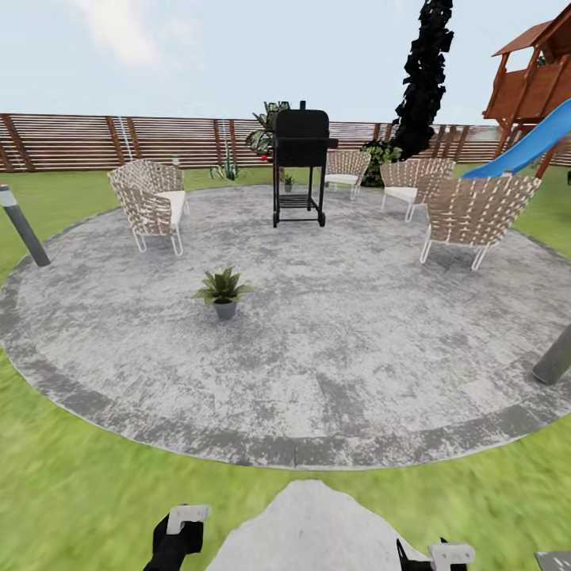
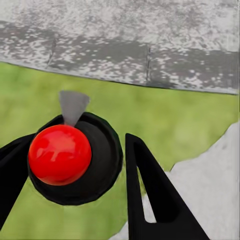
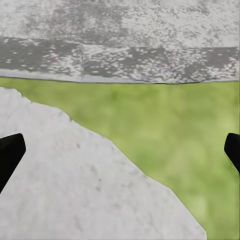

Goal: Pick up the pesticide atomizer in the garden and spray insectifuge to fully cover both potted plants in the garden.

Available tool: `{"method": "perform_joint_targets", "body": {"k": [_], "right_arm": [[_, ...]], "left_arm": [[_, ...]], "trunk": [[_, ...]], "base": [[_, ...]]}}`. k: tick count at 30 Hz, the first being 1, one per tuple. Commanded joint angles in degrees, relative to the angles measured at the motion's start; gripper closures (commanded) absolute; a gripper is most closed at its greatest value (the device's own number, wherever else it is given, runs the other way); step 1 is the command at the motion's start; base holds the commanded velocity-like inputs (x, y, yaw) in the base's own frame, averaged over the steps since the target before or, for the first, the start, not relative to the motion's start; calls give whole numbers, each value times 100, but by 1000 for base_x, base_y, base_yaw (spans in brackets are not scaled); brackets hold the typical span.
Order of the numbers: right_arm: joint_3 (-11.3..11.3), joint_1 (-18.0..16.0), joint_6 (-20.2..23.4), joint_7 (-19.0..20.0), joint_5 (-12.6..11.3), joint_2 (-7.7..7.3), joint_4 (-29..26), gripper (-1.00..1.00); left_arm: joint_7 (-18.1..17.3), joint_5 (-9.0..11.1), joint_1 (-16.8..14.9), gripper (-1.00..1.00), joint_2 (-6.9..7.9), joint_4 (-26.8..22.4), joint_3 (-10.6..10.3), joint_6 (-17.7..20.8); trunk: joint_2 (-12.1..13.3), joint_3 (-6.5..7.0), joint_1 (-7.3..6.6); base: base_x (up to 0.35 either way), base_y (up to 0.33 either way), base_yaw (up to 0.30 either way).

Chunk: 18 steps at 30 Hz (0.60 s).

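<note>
Left claw (image 2: 80, 170) grips the atomizer (image 2: 75, 157), nozzle aimed ahead for spraying; right claw (image 3: 120, 150) spread wide, empty; one potted plant (image 1: 224, 292) stands mid-patio (image 1: 357, 349), another (image 1: 288, 182) behind the grill (image 1: 300, 162)

Both arms hang low at the head view's near edge, either side of the pale stone slab. The left pincer (image 1: 181, 530), at seven o'clock, has its dark fingers (image 2: 150, 195) clamped around a round red-topped object. The right pincer (image 1: 444, 555), at five o'clock, has its fingers (image 3: 10, 155) spread wide.
</note>
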Motion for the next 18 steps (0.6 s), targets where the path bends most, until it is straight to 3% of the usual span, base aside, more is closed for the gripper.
{"method": "perform_joint_targets", "body": {"k": [1, 8, 18], "right_arm": [[-29, -4, -18, 1, 49, 4, 5, -100], [-29, -2, -18, 1, 49, 4, 5, -100], [-29, -4, -18, 1, 49, 4, 5, -100]], "left_arm": [[17, -2, -3, 100, -1, 3, 0, -19], [19, -2, -3, 100, -1, 3, 0, -19], [16, 3, -3, 100, -1, 3, 0, -19]], "trunk": [[-2, -5, 2], [-2, -5, 2], [-2, -5, 2]], "base": [[330, -108, 0], [330, -108, 90], [330, -108, 212]]}}
